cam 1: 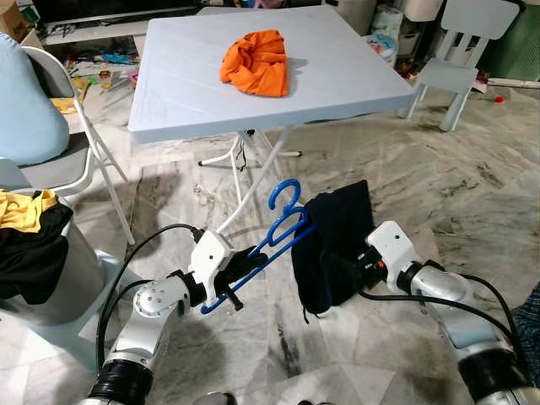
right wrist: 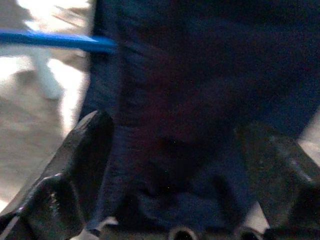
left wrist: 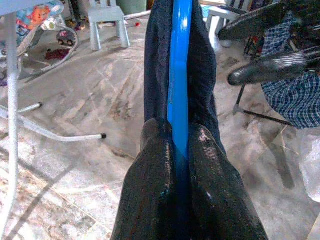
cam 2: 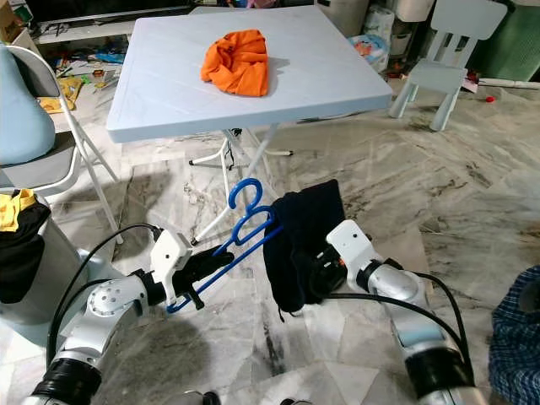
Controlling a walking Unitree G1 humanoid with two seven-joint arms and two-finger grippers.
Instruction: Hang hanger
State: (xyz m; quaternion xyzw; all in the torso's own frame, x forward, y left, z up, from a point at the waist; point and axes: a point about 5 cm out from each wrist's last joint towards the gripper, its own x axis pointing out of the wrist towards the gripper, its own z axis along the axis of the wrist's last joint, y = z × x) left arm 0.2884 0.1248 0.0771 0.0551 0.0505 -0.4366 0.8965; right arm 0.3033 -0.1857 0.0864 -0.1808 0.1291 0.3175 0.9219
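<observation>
A blue plastic hanger (cam 1: pixel 274 243) is held low over the marble floor, its hook (cam 1: pixel 287 198) pointing up toward the table. My left gripper (cam 1: pixel 245 261) is shut on the hanger's upper arm; in the left wrist view both fingers (left wrist: pixel 150 190) pinch the blue bar (left wrist: pixel 179 75). A dark navy garment (cam 1: pixel 333 245) hangs over the hanger's far end. My right gripper (cam 2: pixel 316 274) is at the garment's lower part and is open. Its fingers (right wrist: pixel 75 170) stand wide apart with the dark cloth (right wrist: pixel 200 100) between them.
A light blue folding table (cam 1: pixel 194 93) with an orange cloth (cam 1: pixel 256 62) stands just ahead, its white legs behind the hanger. At the left are a folding chair (cam 1: pixel 59 160) and a basket of clothes (cam 1: pixel 34 245). A small chair (cam 1: pixel 456 67) stands back right, and a plaid cloth (cam 1: pixel 531 329) lies far right.
</observation>
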